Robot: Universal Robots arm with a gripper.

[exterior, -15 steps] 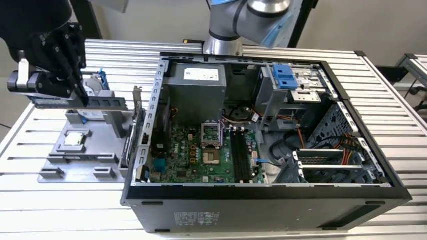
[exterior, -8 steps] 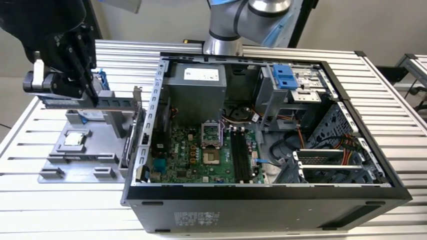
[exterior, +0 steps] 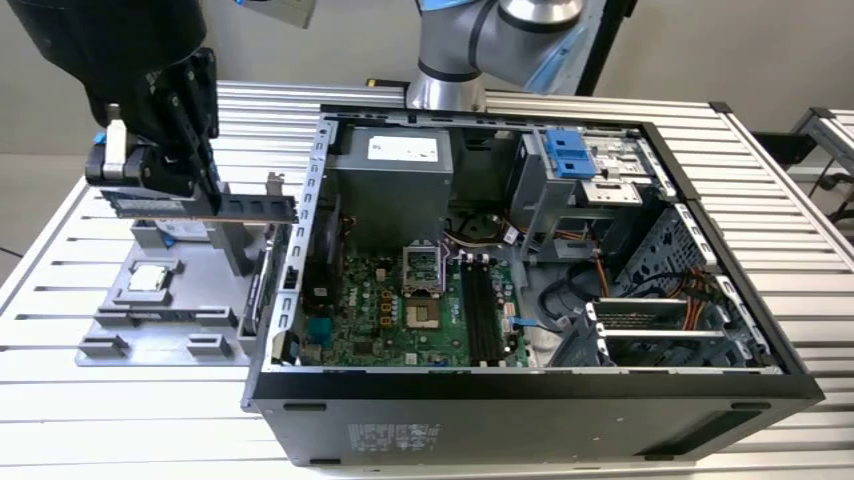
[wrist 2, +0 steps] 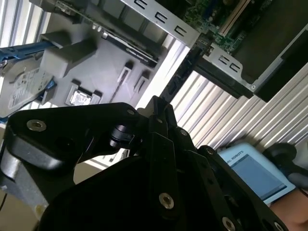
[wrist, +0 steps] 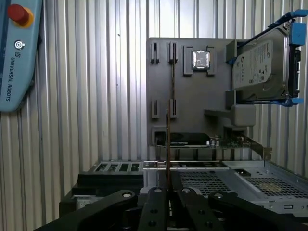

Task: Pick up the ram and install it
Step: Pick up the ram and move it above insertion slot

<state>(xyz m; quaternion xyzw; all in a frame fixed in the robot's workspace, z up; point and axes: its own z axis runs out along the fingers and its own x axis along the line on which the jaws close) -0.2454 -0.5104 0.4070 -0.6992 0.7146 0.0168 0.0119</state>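
The ram [wrist: 170,110] is a long thin stick seen edge-on in the first wrist view, running out from between my gripper's [wrist: 168,190] black fingers. In the exterior view my gripper [exterior: 150,182] hangs at the left over the grey parts holder [exterior: 120,340], shut on the ram [exterior: 180,206], which lies level just above the holder. The open computer case [exterior: 534,385] stands to the exterior view's right. Its green motherboard [exterior: 360,310] carries the black memory slots [exterior: 478,312].
On the holder sit a small silver processor chip [wrist: 200,59], a silver hard drive [wrist: 260,67] in a blue bracket, and an expansion card [wrist: 192,139] standing on edge. A teach pendant [wrist: 14,57] lies on the slatted metal table [exterior: 747,180]. The case's wall [exterior: 310,230] rises between holder and motherboard.
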